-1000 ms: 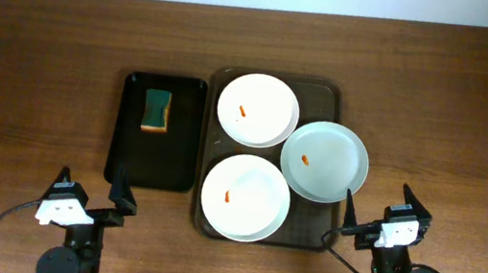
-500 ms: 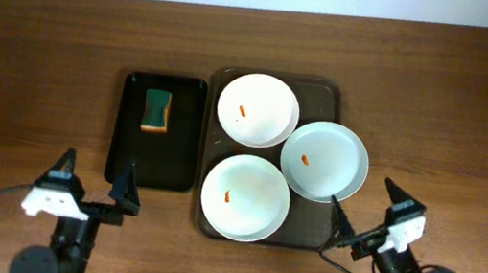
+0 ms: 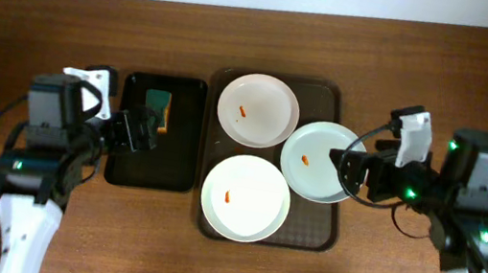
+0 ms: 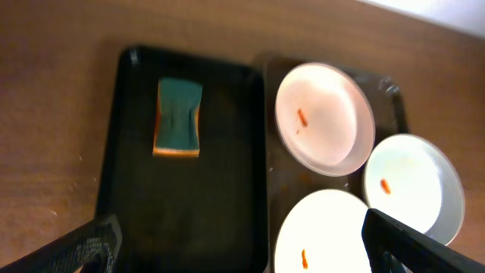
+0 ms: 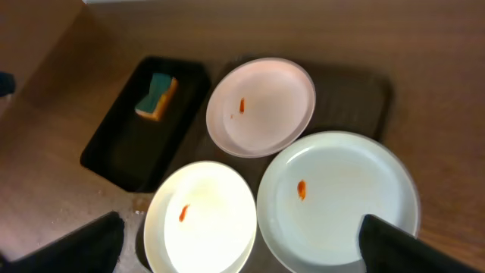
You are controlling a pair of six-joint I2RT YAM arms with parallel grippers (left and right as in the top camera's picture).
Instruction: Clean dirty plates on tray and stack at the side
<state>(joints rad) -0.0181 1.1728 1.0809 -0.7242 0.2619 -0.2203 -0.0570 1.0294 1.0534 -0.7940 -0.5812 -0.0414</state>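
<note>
A wooden desk point(image 3: 446, 80) carries a dark brown tray point(image 3: 328, 96), with a narrower black tray point(image 3: 177, 160) just left of it. Three orange-smeared plates lie on the brown tray: far white plate point(image 3: 259, 110), pale bluish plate point(image 3: 318, 162) overlapping the right rim, near white plate point(image 3: 245, 198). A green-topped sponge point(image 4: 178, 119) lies in the black tray. The left claw point(image 3: 136, 130) hangs spread wide over the black tray; the right claw point(image 3: 355, 172), also released, hangs over the bluish plate's right edge.

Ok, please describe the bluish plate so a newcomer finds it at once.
Look at the dark brown tray in the middle of the table. Of its three plates, the bluish plate lies rightmost, overhanging the tray's rim; the two white plates sit left of it.
</note>
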